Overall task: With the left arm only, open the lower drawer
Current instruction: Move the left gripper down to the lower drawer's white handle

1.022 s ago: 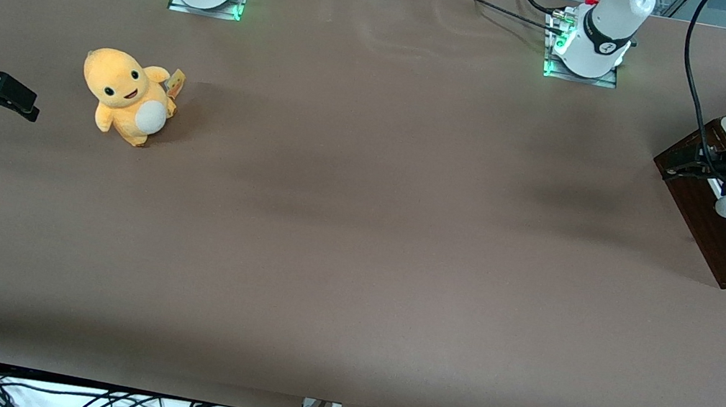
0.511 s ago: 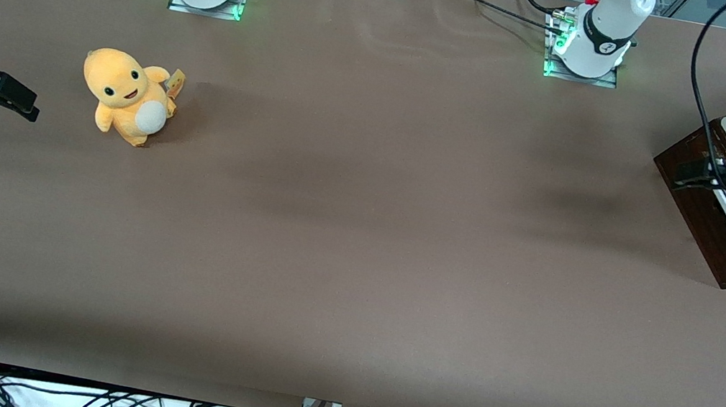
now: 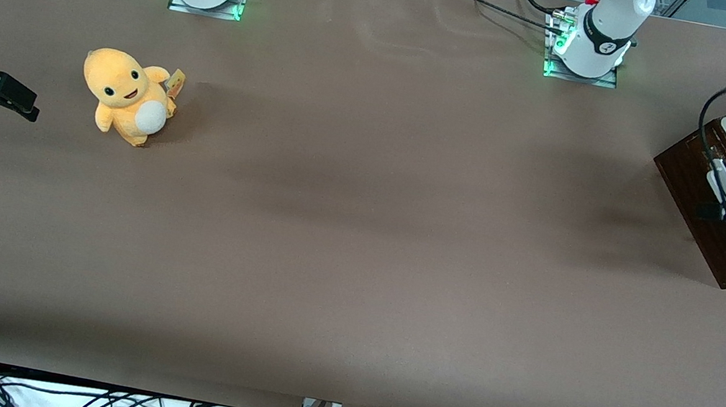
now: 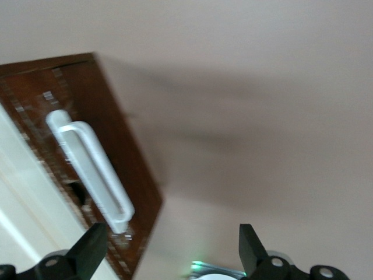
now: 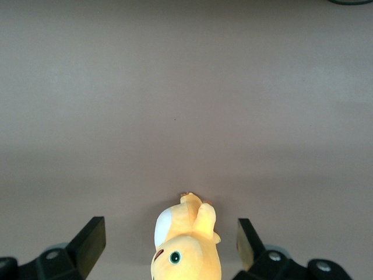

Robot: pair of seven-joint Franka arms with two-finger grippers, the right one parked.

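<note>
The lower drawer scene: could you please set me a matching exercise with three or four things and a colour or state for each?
Things:
1. lower drawer
2. bar handle
3. plush toy
4. gripper

Descriptions:
A. yellow-orange, standing on the table toward the parked arm's end
B. dark brown glossy wood front
C. fingers spread open, in front of the drawer, holding nothing
D. white, mounted on the brown front

Pairs: 1-B, 2-D, 3-A, 4-C

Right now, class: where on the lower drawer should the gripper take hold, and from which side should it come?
Probably the white bar handle on the lower drawer. It stands off the dark wood front, so the open gripper, hovering in front of the drawer, could come straight at the front and straddle the bar's middle.
</note>
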